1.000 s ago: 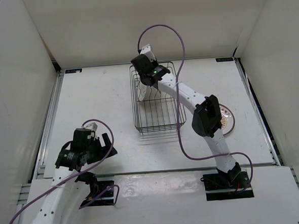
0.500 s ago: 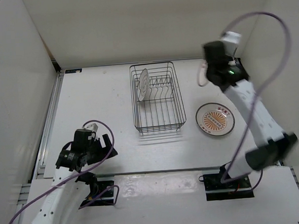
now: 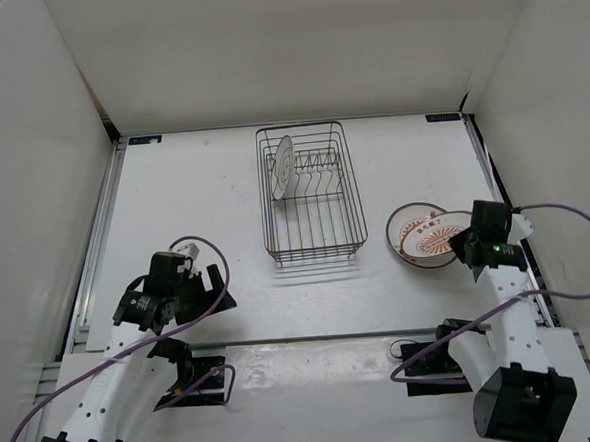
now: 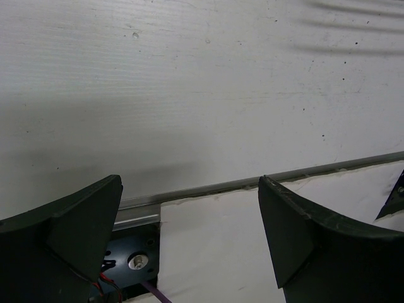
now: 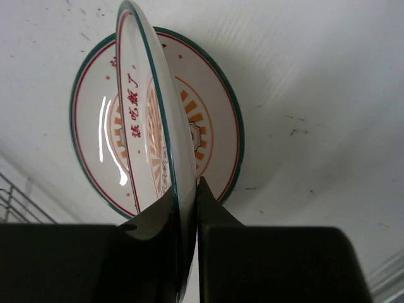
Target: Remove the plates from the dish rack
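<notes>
The dark wire dish rack (image 3: 309, 205) stands at the table's middle back, with one white plate (image 3: 285, 166) upright in its far left slots. My right gripper (image 3: 459, 242) is shut on the rim of a sunburst plate (image 3: 413, 222) and holds it tilted on edge just above another sunburst plate (image 3: 440, 253) lying flat on the table right of the rack. In the right wrist view the held plate (image 5: 140, 107) stands edge-on between the fingers (image 5: 189, 208) over the flat plate (image 5: 211, 132). My left gripper (image 3: 201, 290) is open and empty near the front left; it also shows in the left wrist view (image 4: 189, 233).
White walls close in the table on the left, back and right. A metal rail (image 4: 265, 180) runs along the table's front edge under my left gripper. A corner of the rack (image 5: 16, 202) shows left of the flat plate. Purple cables loop from both arms.
My right arm has swung from the rack out to the right and down, carrying a sunburst plate to just over the plate on the table. The left arm has barely moved.
</notes>
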{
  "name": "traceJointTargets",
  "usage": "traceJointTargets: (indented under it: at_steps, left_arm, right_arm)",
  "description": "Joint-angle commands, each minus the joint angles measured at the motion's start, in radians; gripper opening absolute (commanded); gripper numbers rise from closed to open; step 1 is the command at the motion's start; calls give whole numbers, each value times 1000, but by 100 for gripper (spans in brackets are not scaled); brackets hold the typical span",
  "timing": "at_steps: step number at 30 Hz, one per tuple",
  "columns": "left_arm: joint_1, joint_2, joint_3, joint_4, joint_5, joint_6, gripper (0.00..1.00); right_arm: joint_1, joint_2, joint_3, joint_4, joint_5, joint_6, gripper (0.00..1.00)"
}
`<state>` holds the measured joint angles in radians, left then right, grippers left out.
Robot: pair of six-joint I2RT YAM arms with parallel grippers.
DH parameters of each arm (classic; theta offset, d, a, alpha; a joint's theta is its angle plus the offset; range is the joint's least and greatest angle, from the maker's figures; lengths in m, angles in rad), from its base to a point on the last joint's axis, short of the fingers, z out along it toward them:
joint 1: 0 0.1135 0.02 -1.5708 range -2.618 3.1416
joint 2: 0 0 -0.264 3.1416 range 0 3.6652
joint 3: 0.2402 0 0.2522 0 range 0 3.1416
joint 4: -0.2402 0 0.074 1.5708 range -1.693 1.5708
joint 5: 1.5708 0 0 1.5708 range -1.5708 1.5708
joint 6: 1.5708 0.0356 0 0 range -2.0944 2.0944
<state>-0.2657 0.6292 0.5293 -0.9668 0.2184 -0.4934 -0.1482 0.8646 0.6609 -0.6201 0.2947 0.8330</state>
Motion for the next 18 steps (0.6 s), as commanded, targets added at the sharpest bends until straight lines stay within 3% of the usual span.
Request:
traceJointTargets:
  at_steps: [1, 4, 8, 9, 11, 16, 18]
  left_arm:
    - [-7, -5, -11, 8, 22, 7, 99]
    - [-10, -11, -8, -1, 10, 3, 99]
    - [-10, -13, -5, -4, -5, -1, 99]
    - [-10, -14, -3, -6, -7, -2, 99]
    - [-10, -11, -6, -3, -11, -1, 99]
    - [-10, -8, -5, 2, -17, -2, 99]
    - [-10, -2, -5, 2, -16, 0, 99]
  right_arm:
    - [-36, -75, -56, 239, -117, 112, 0]
    - [-54, -105, -156, 264, -106, 139, 1]
    - [-70, -119, -222, 247, -112, 193, 22]
    - [-73, -121, -243, 234, -111, 213, 34]
    - [-73, -127, -259, 194, -115, 244, 37]
    - [-73, -148, -288, 65, -89, 288, 56]
    - [-71, -138, -277, 25, -88, 310, 58]
